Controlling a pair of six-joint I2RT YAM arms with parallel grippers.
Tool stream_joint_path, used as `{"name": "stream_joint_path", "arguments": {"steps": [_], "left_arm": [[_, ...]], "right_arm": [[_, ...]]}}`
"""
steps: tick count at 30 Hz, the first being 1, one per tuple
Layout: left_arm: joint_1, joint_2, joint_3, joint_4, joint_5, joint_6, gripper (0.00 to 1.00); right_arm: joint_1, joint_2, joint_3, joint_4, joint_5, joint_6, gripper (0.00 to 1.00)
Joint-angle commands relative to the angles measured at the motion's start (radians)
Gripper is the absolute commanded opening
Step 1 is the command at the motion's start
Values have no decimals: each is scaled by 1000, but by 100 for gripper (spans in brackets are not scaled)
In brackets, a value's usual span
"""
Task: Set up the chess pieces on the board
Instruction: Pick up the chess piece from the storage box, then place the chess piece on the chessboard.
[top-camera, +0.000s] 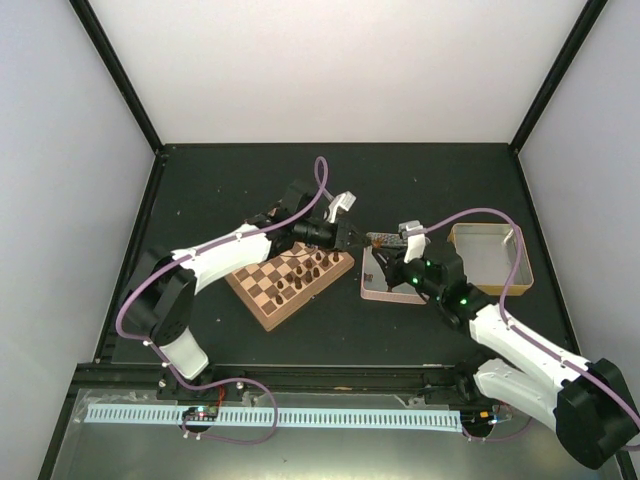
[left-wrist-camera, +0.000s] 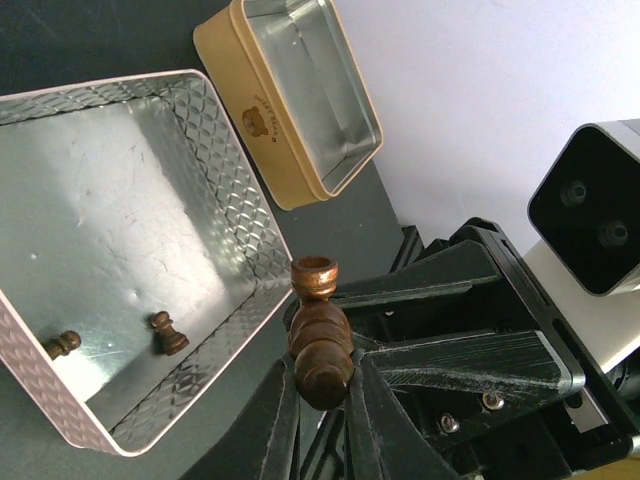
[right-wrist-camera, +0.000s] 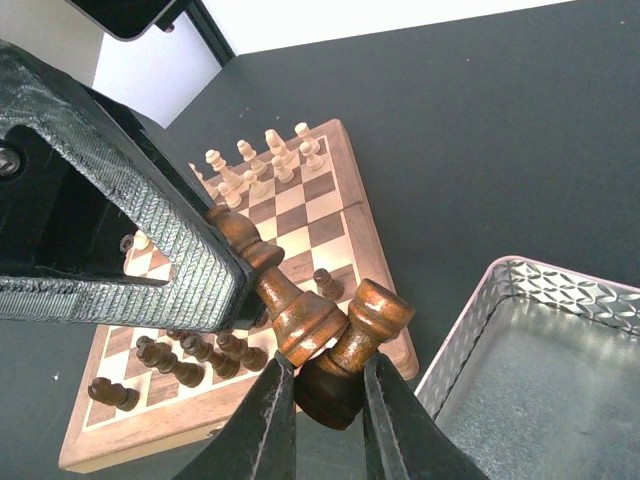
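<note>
While my two grippers meet at the centre of the overhead view, my left gripper (left-wrist-camera: 323, 385) is pinched almost fully closed on a dark brown turned wooden chess piece (left-wrist-camera: 320, 340), low in the middle of its wrist view. My right gripper (right-wrist-camera: 330, 385) is narrowed around a second dark brown piece with a castle-like top (right-wrist-camera: 358, 340), and the two held pieces touch.

One square checkered wooden board with a brown rim (right-wrist-camera: 318, 232) fills the left half of the right wrist view. Its dark and pale cream pieces (right-wrist-camera: 272, 145) are partly hidden, so I cannot count them. One silvery embossed rectangular tin (left-wrist-camera: 130, 200) holds two loose dark pieces (left-wrist-camera: 168, 333). One tan tin (left-wrist-camera: 265, 110) sits to the right of the silvery one.
</note>
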Motion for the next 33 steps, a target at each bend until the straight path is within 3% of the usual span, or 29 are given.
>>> {"name": "stream_joint_path", "arguments": {"steps": [1, 9, 21, 33], "left_arm": [[4, -29, 56, -41, -87, 57, 1], [18, -16, 73, -47, -78, 44, 1], [71, 32, 68, 84, 57, -80, 1], [70, -139, 19, -328, -347, 191, 2]], "right_arm": [[2, -18, -13, -4, 34, -27, 8], [2, -52, -38, -2, 41, -55, 8], [2, -177, -123, 60, 59, -11, 9], [3, -36, -39, -64, 198, 33, 9]]}}
